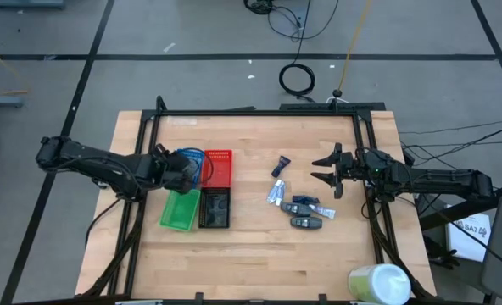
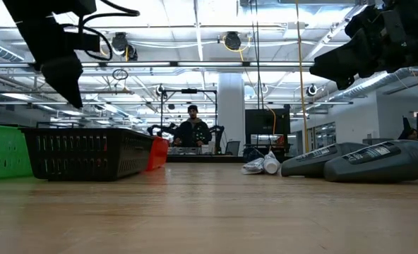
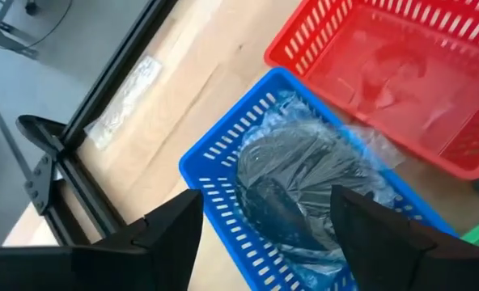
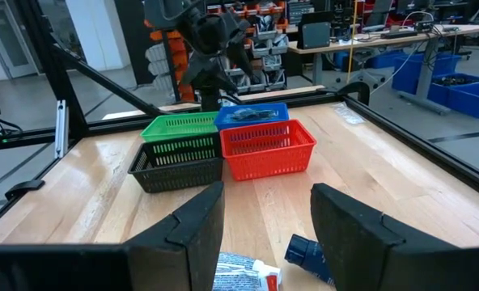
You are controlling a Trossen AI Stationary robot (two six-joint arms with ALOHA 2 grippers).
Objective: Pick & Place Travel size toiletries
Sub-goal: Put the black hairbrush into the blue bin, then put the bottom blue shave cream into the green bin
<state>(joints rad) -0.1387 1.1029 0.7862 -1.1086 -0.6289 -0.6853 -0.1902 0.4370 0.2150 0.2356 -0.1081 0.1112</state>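
1. Toiletries [image 1: 300,206] lie clustered just right of the table's [image 1: 259,263] middle, awaiting sorting.
2. Left gripper [image 3: 264,234] hovers open-jawed above the blue basket [image 3: 215,162], where a wrapped dark pack [image 3: 292,182] lies, seemingly just dropped.
3. Right gripper [image 1: 331,170] waits open beside the cluster, empty.

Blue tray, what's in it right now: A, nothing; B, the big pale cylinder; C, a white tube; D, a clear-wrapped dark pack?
D: the left wrist view shows a dark pack in clear wrap lying inside the blue tray, under the open left gripper.
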